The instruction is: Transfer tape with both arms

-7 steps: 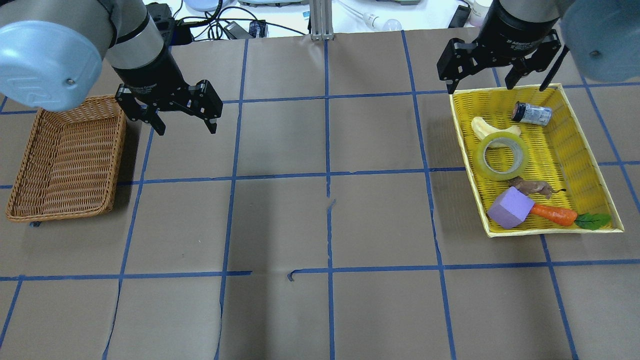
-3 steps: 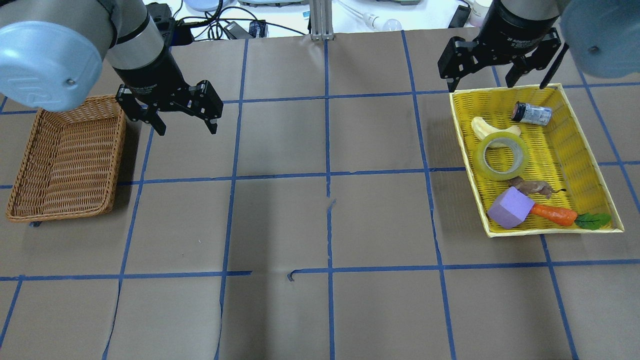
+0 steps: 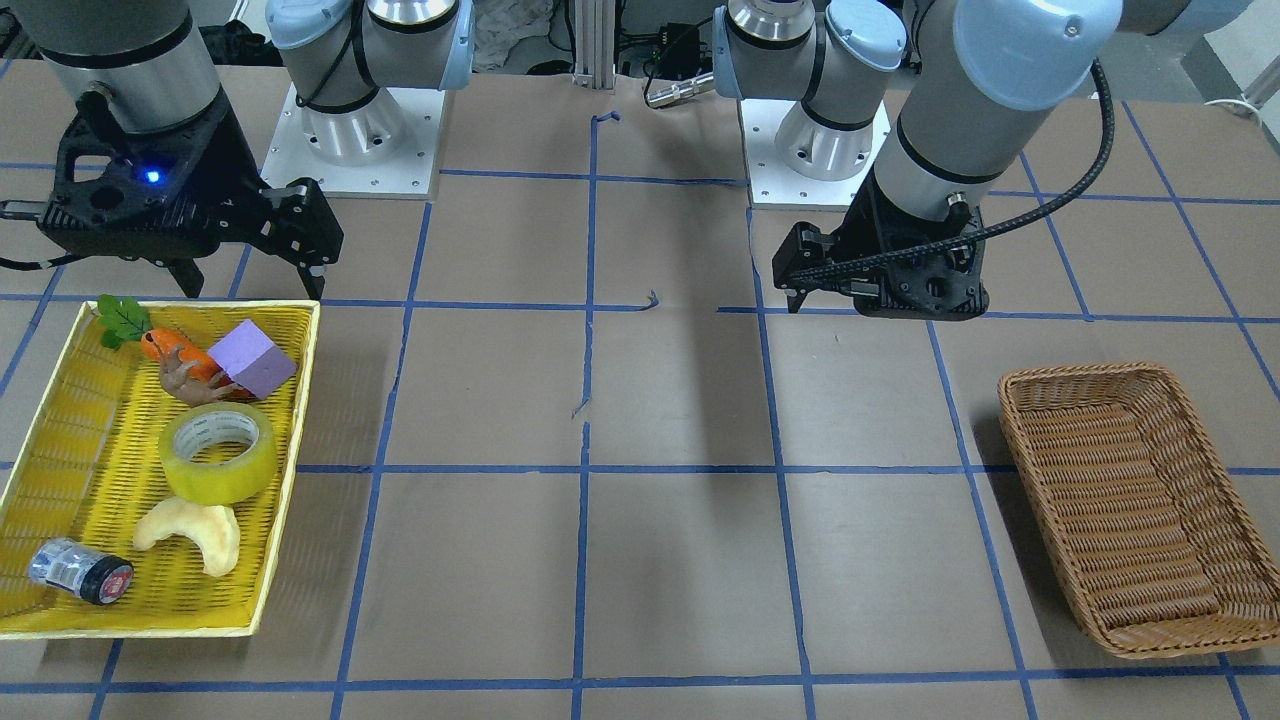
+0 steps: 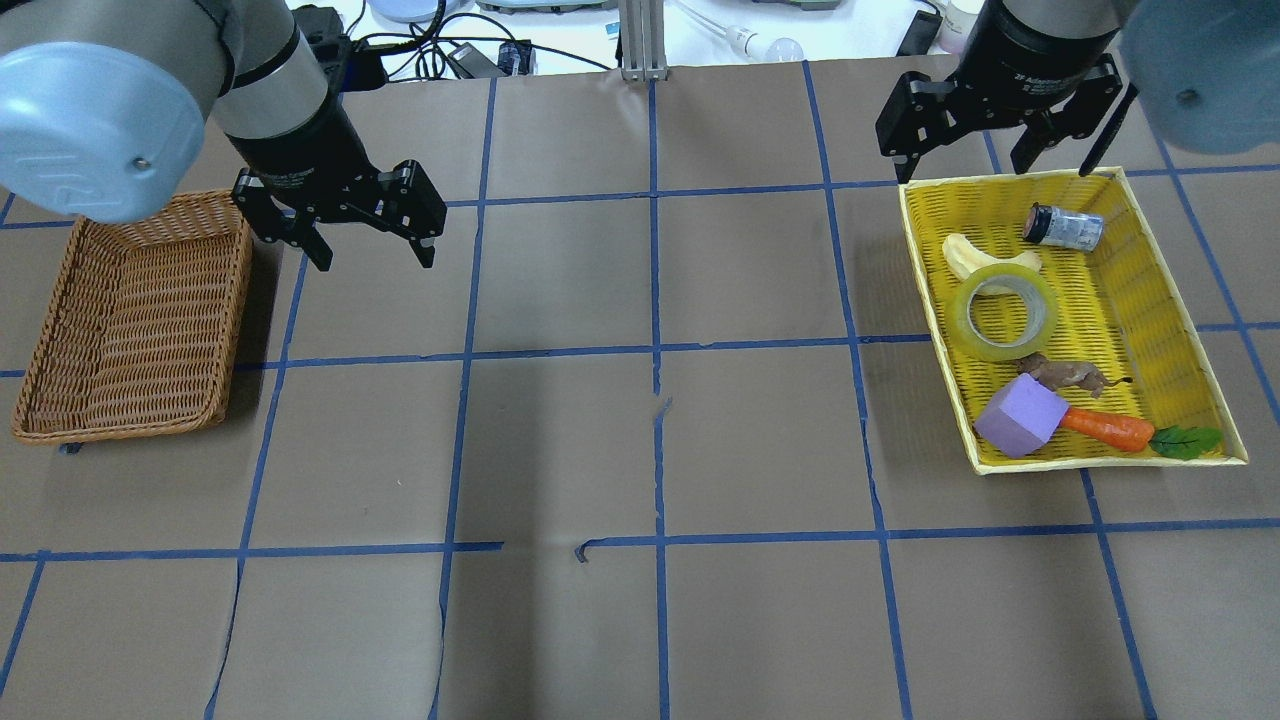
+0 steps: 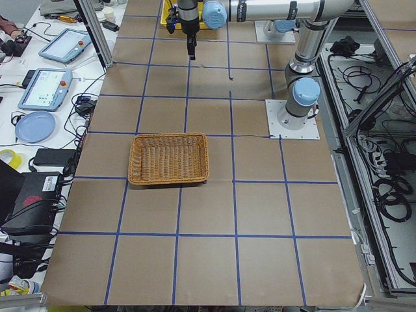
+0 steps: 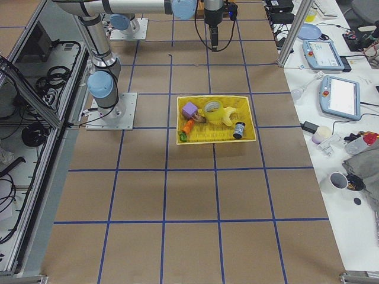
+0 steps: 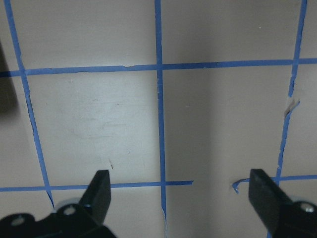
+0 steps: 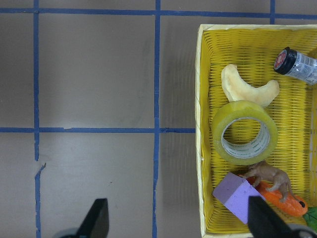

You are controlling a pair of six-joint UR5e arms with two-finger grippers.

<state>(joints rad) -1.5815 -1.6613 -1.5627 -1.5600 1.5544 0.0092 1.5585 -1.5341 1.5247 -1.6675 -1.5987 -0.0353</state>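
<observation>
Table [image 4: 560, 450] carries one tape [image 4: 1003, 348] inside one yellow basket [image 4: 1130, 300].

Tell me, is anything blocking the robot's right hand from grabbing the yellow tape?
Nothing lies over the tape. The open right gripper hangs beside the yellow basket. A pale curved piece and a brown toy animal sit against the roll's sides and may crowd a grasp.
</observation>
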